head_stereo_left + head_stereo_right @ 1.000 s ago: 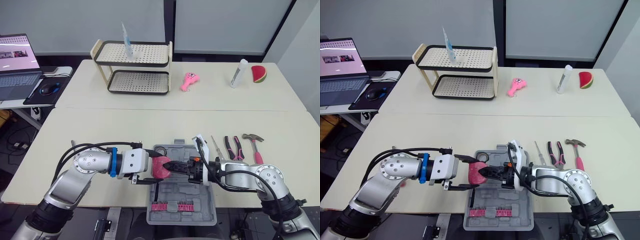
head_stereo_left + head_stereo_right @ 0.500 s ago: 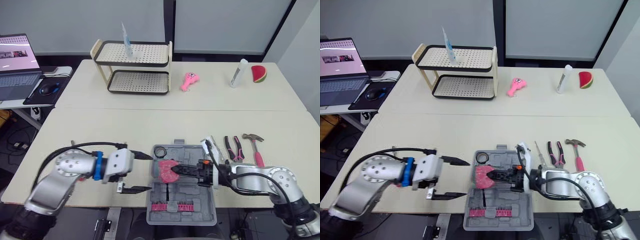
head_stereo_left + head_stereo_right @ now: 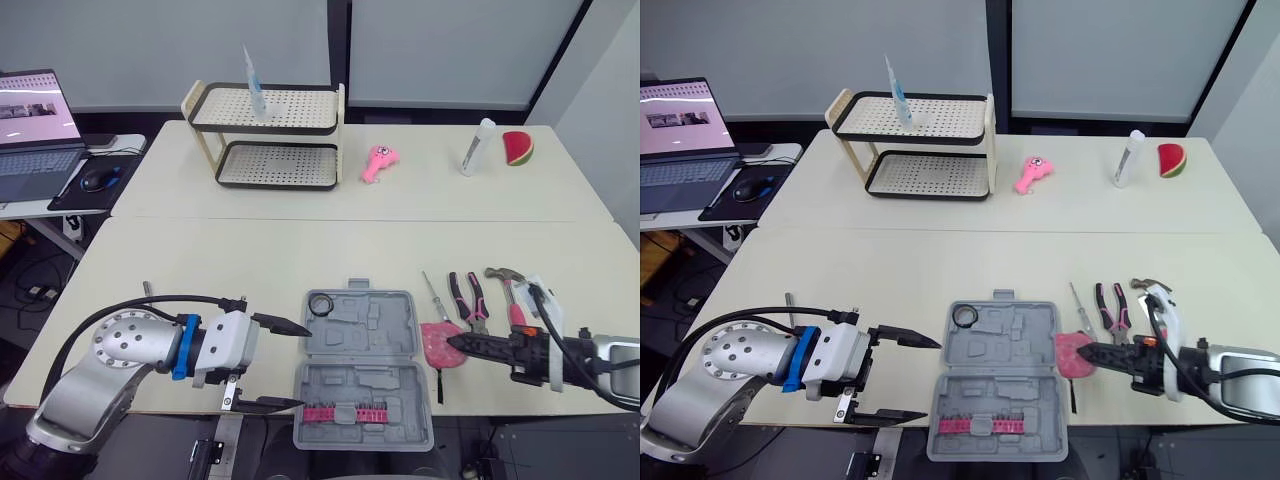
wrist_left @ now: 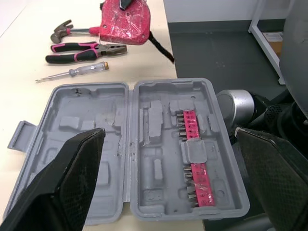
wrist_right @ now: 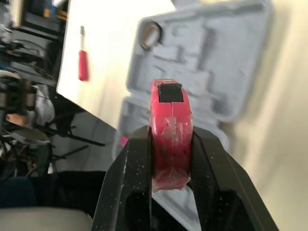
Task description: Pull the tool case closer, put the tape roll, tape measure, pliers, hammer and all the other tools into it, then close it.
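Right gripper clamped on pink tape measure, held just right of open grey tool case, near screwdriver, pliers, hammer. Left gripper fingers spread wide, empty, just left of case. Tape roll in case's far-left corner.
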